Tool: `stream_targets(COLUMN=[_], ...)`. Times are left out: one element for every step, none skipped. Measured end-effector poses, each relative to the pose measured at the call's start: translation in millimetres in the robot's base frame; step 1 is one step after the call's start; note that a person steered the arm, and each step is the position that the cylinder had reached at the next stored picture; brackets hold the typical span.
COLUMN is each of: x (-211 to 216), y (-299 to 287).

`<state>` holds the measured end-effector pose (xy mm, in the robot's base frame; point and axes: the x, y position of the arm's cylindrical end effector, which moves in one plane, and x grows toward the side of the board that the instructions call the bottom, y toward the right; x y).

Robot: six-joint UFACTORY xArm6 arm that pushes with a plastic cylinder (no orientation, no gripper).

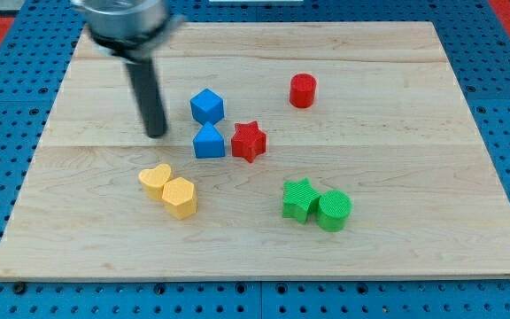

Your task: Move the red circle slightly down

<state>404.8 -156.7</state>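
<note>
While my tip (pixel 156 135) idles, eight blocks, one red circle (pixel 303 90)

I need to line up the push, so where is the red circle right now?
The red circle stands alone in the view's upper right-centre, above and right of the red star; my tip is far to its left, beside the blue blocks.

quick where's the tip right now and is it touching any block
My tip: touching nothing, at the view's left of the blue blocks, far from the red circle.

The red circle (pixel 303 90), a short upright cylinder, stands alone toward the board's upper right.
</note>
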Motion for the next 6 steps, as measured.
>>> stream_targets(x=[-71.5,-109.0,-84.7,-76.6,-56.5,-12.5], y=[20.3,97.4,179.1,209.4,192.0,183.4])
